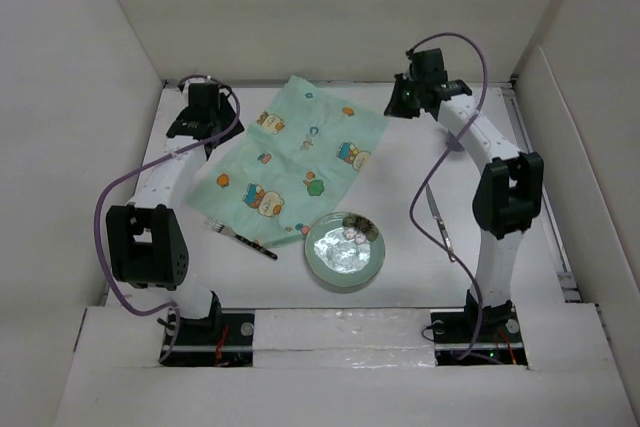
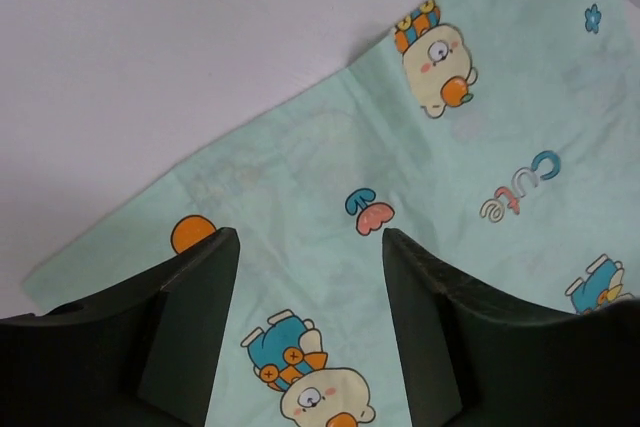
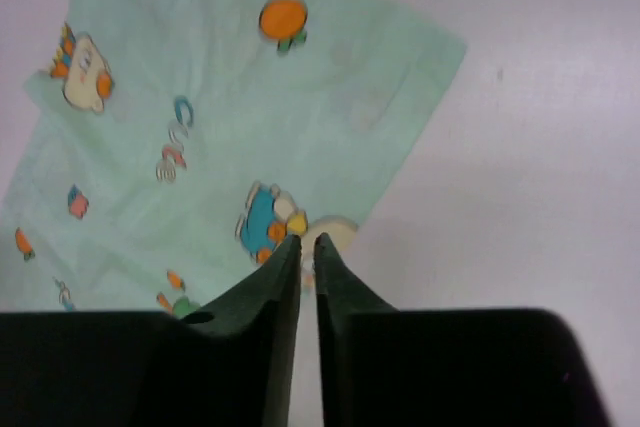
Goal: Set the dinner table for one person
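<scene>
The left gripper (image 2: pixel 307 242) is seen released: its two dark fingers (image 2: pixel 195 327) are spread wide and nothing is held between them. Directly beneath and ahead of these fingers the mint-green placemat (image 1: pixel 290 162) is spread flat, with a small mushroom print showing just past the gap. To the left of this gripper the edge of the placemat gives way to bare white table (image 1: pixel 395 187).

The right gripper (image 3: pixel 308 242) is seen with its fingers parted only by a narrow slit, and nothing can be made out in that slit. Just beyond its fingertips a cartoon figure is printed near the placemat's edge; to its right, plain tabletop is seen.

From above, both grippers are found over the far part of the table, one at each far end of the placemat. Back towards the arm bases, a round plate (image 1: pixel 345 252) is set just off the placemat's near edge. A dark-handled fork (image 1: pixel 243 238) is laid by the left arm and a knife (image 1: pixel 441 222) beside the right arm.
</scene>
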